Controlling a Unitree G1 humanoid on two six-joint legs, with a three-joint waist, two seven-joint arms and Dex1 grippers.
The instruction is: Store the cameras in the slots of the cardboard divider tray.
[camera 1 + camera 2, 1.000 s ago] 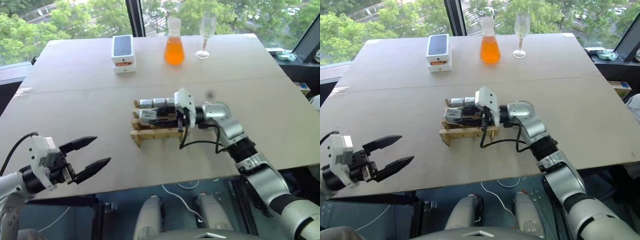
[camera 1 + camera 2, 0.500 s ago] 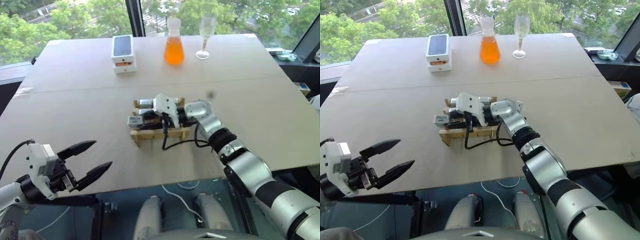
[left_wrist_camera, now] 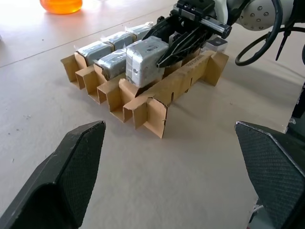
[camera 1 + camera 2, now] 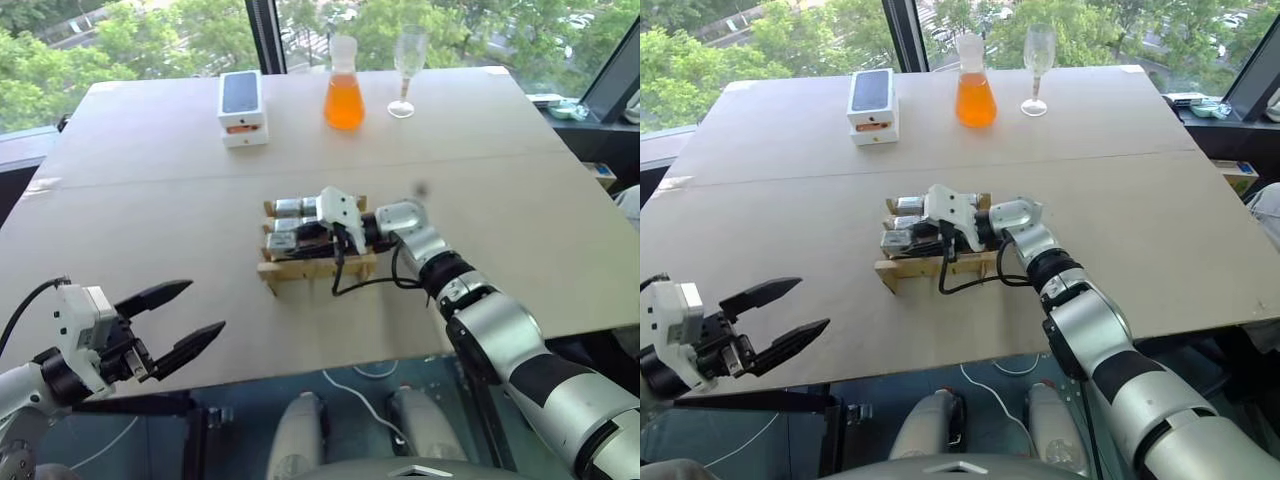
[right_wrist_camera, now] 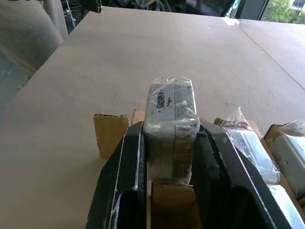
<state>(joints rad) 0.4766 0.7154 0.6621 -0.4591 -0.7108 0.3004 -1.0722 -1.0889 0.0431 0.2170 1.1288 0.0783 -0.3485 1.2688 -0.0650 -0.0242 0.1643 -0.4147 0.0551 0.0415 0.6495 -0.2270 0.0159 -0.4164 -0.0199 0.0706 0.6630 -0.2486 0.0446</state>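
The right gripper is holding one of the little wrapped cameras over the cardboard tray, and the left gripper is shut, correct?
Not quite. The left gripper is open and holds nothing, as the left eye view shows. The right gripper does hold a wrapped camera over the cardboard tray.

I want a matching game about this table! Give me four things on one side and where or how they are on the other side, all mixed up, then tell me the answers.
Things:
1. flask of orange liquid
2. white phone box
3. right gripper
4. left gripper

Places or states:
A. open, holding nothing, over the near edge of the table
B. shut on a wrapped camera over the cardboard divider tray
C. at the far edge, right beside the wine glass
D. at the far edge, left of the flask

Pairs: 1-C, 2-D, 3-B, 4-A
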